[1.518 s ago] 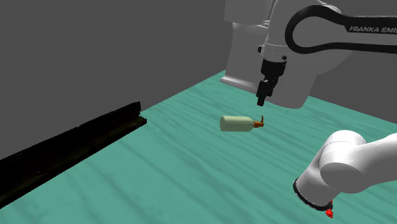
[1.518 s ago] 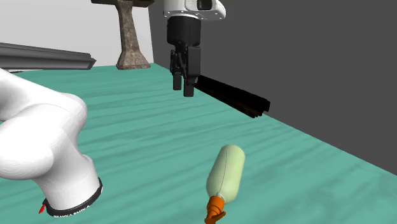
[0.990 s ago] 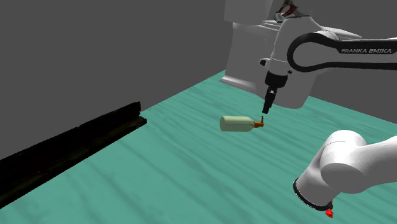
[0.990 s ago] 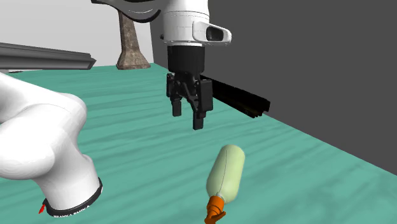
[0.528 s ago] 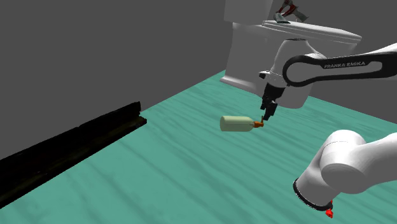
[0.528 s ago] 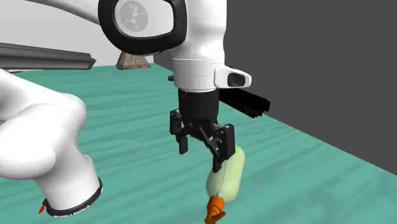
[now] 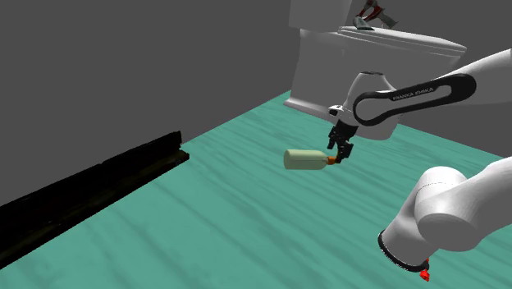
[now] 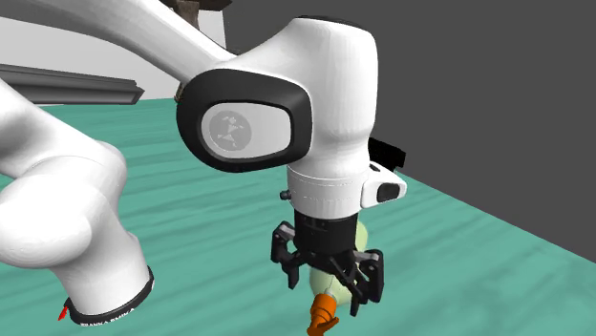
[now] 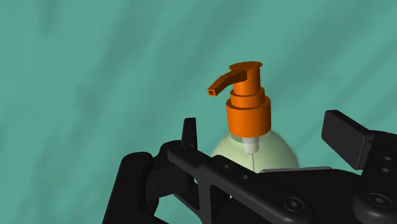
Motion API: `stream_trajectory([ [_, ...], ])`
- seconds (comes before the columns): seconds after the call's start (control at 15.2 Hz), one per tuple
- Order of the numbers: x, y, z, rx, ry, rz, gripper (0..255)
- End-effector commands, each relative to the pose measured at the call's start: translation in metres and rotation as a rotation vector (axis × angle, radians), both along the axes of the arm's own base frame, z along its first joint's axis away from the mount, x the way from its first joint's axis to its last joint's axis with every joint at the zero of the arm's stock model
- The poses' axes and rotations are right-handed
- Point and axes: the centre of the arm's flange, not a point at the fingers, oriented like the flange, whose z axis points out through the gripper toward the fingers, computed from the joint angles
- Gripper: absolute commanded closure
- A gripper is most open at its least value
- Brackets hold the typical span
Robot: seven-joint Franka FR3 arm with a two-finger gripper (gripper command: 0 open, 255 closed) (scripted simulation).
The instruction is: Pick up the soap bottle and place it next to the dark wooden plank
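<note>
Starting at the shoulder view's left, the dark plank (image 7: 90,185) is lying along the edge of the teal work surface (image 7: 230,213), against a grey wall. The soap bottle (image 7: 304,158) is lying on its side near the middle of that surface, well apart from the plank, with its pale green body pointing toward the plank and its orange pump (image 7: 331,160) pointing toward the shoulder view's right. The black gripper (image 7: 339,153) is hanging directly over the pump end, fingers pointing down, and the white arm is reaching in from the right. A white toilet (image 7: 328,57) is standing behind the gripper at the surface's far edge. In the second exterior view, the gripper (image 8: 329,286) is straddling the bottle's neck, with the pump (image 8: 325,310) showing just below it. In the wrist view, the gripper (image 9: 266,124) is released: its fingers (image 9: 189,130) are standing apart on either side of the bottle's shoulder (image 9: 280,153), and neither is pressing on it, so the bottle is resting on the surface, not grasped.
</note>
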Motion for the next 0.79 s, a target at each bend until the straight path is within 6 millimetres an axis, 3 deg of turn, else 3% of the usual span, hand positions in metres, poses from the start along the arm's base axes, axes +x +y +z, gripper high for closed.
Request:
stream_trajectory([
  [0.0,-0.001,-0.002,-0.011,0.000,-0.002,0.005,0],
  [0.26,0.000,-0.002,-0.030,0.000,-0.002,0.005,0],
  [0.73,0.000,-0.002,-0.030,0.000,-0.002,0.005,0],
])
